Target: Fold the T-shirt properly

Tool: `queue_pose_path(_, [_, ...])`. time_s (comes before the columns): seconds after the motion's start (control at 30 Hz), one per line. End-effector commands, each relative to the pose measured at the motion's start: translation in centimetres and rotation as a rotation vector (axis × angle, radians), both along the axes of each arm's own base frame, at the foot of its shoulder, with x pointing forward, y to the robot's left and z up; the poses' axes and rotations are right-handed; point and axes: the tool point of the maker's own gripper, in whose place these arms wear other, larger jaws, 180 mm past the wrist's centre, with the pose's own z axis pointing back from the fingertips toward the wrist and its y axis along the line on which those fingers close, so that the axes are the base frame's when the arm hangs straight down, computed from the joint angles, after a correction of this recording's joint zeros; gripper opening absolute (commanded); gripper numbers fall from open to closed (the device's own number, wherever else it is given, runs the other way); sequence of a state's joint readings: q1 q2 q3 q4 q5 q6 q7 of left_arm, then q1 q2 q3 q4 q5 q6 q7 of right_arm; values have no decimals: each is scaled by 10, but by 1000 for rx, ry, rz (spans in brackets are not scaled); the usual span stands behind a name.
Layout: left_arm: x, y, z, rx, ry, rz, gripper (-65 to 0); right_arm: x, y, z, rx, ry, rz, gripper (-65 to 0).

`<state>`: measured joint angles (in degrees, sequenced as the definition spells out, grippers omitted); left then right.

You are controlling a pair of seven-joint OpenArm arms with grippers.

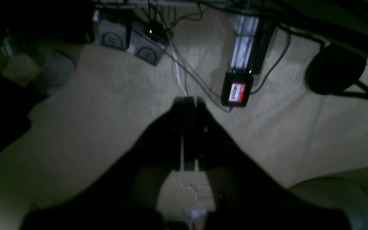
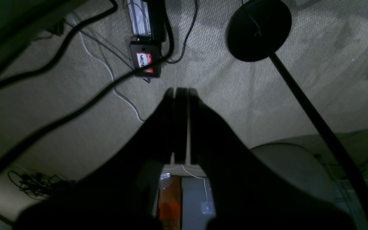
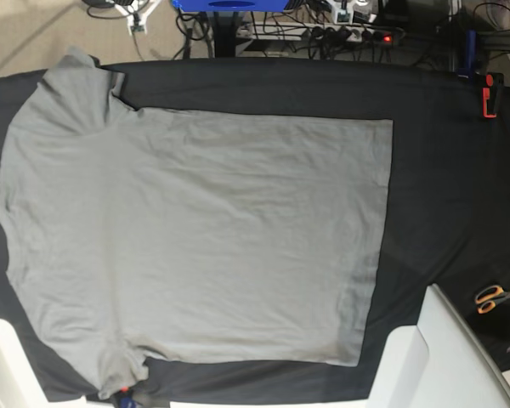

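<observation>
black cloth covers one desk [image 3: 442, 170], with one grey t-shirt [image 3: 195, 238] spread flat and unfolded across it. two hands hang over carpet, left hand [image 1: 189, 102] and right hand [image 2: 180, 92] both closed, empty. one pair of scissors [image 3: 493, 297] lies right.

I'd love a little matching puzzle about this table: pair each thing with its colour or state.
Things:
1. plain grey T-shirt
2. table cloth
3. scissors' handles
4. left gripper

Descriptions:
a. orange
b. shut, over the beige carpet
c. spread flat, unfolded
d. black

Pairs: 1-c, 2-d, 3-a, 4-b
</observation>
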<state>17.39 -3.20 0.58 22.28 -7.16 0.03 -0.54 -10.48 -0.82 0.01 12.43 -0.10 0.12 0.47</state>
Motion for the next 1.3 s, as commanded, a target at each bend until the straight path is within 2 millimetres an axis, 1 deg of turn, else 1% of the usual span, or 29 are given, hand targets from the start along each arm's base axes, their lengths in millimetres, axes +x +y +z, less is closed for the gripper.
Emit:
queue_pose_path(0.0, [-4,3,1,7,5,-2,-650,-6,0,1,5,5,2,-648])
queue_pose_path(0.3, [-9,2,1,7,13,-2,-650,-11,-1,4,0,-15,-5,-648])
queue_pose_path(0.33, [-13,3,2,7,16,-1,-650,-14,-1,5,0,-15,-5,-648])
queue_pose_path(0.37, [-19,4,4,9,20,1,-650,-19,-1,6,0,-15,-5,-650])
queue_pose_path(0.4, [-18,10,6,17,7,-4,-650,-20,-2,8,-3,-28,-4,-650])
queue_pose_path(0.43, [-13,16,11,25,-24,-14,-650,-25,-3,12,-5,-38,-4,-650])
queue_pose_path(0.47, [-17,20,18,29,-42,-22,-650,-28,-3,16,-7,-60,-3,-650])
queue_pose_path(0.5, [-12,21,25,29,-82,-27,-650,-31,-4,22,-10,-84,-3,-650])
queue_pose_path(0.53, [-8,27,33,36,-112,-40,-650,-28,-6,28,-13,-115,-1,-650])
queue_pose_path(0.57, [-3,30,42,38,-147,-55,-650,-30,-7,36,-15,-138,0,-650])
queue_pose_path(0.63, [3,35,59,43,-200,-79,-650,-24,-10,53,-23,-170,1,-650])
queue_pose_path(0.67, [6,37,67,44,-222,-93,-650,-21,-15,61,-36,-173,-8,-650])
queue_pose_path(0.7, [11,37,74,42,-248,-102,-650,-19,-26,70,-60,-170,-25,-650])
queue_pose_path(0.8, [22,37,97,39,-311,-131,-650,-3,-46,98,-110,-198,-72,-650])
queue_pose_path(0.87, [34,47,118,64,-371,-120,-650,8,-60,120,-143,-240,-87,-650])
queue_pose_path(0.93, [55,58,144,99,-455,-102,-650,25,-71,144,-172,-308,-91,-650])
queue_pose_path(0.97, [63,62,156,111,-490,-102,-650,32,-77,155,-187,-337,-92,-650])
queue_pose_path(1.07, [101,70,199,148,-628,-113,-650,65,-93,192,-231,-461,-93,-650])
queue_pose_path(1.1, [113,75,211,164,-665,-115,-650,78,-96,203,-232,-506,-99,-645])
queue_pose_path(1.13, [125,81,224,185,-704,-116,-650,92,-94,215,-205,-558,-115,-644])
queue_pose_path(1.17, [135,86,235,204,-742,-117,-650,103,-88,223,-155,-600,-135,-642])
queue_pose_path(1.23, [156,95,257,240,-814,-116,-650,141,-76,245,-7,-731,-183,-639])
queue_pose_path(1.27, [168,97,267,251,-855,-112,-650,154,-75,254,56,-777,-198,-626])
